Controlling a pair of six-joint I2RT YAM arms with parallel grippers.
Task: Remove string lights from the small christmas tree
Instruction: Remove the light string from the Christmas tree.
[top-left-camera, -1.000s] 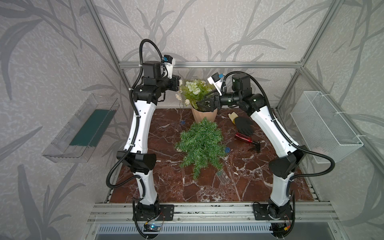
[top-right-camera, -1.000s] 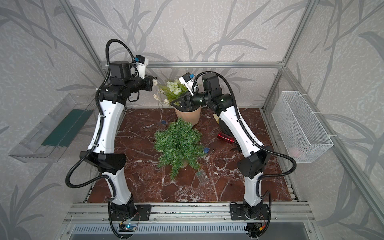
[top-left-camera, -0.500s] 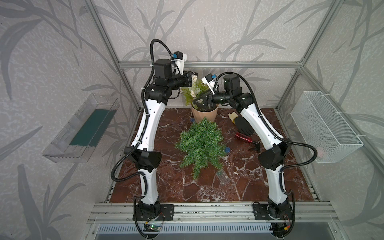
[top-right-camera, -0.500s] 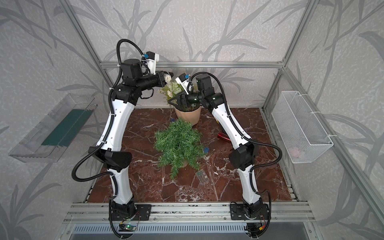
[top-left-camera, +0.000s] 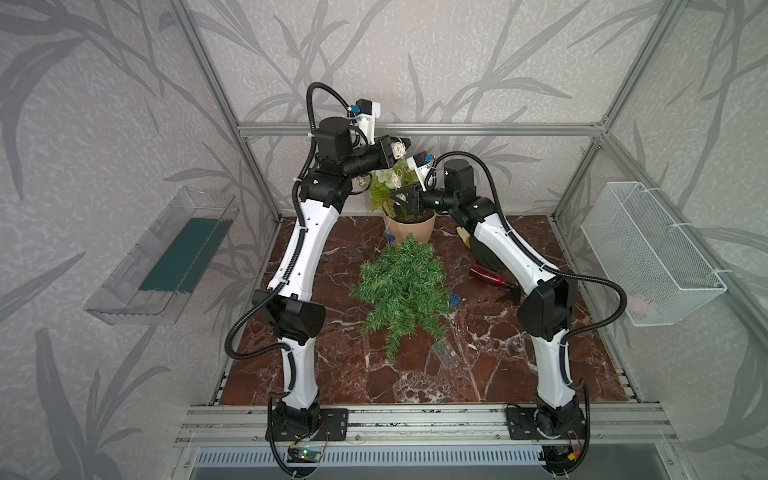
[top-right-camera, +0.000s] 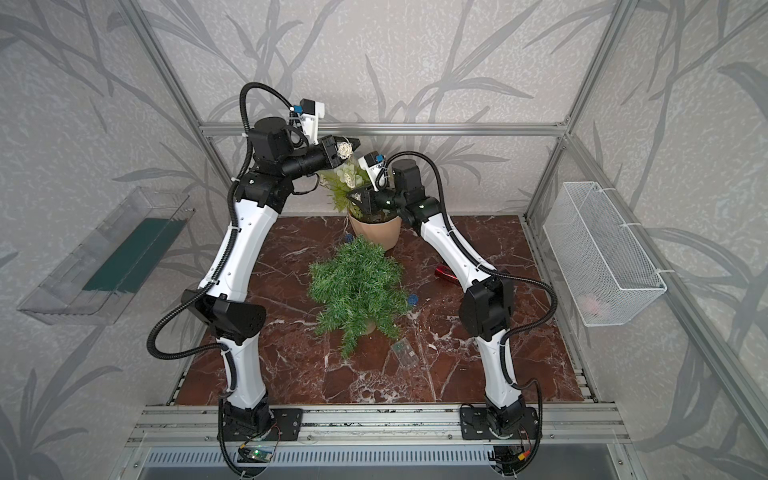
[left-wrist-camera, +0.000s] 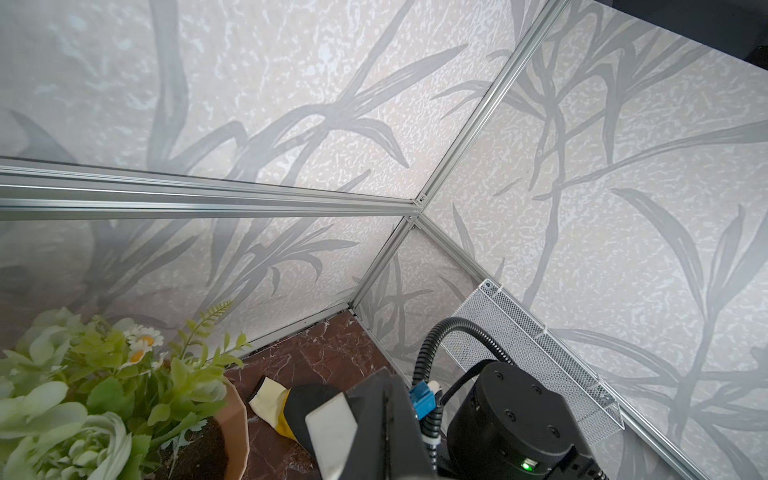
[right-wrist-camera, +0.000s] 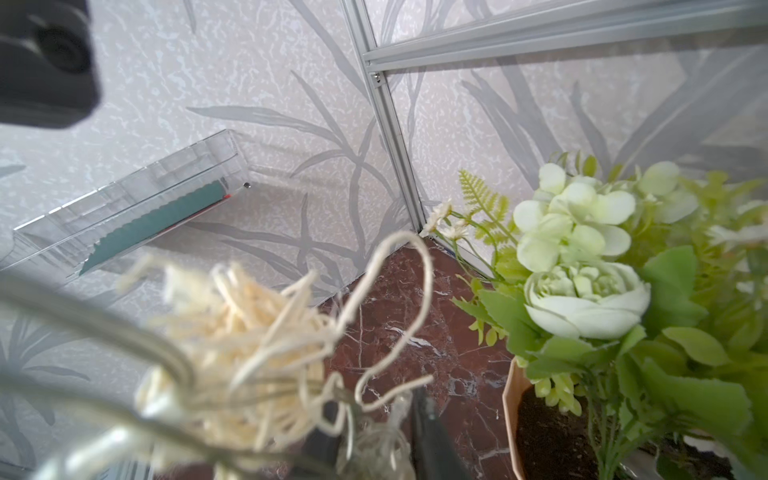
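Swung rightward since earlier, left gripper (top-left-camera: 402, 146) was clenched on cream wicker-ball string lights (top-left-camera: 397, 150) at twelve o'clock; right gripper's (top-left-camera: 401, 198) hold was blurred, untellable.

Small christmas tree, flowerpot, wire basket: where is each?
small christmas tree (top-left-camera: 401, 286): in a top view, middle branches.
flowerpot (top-left-camera: 410, 229): in a top view, front wall.
wire basket (top-left-camera: 611, 257): in a top view, mesh wall.

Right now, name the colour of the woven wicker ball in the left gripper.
Cream-white; the woven wicker ball shows best in a top view.
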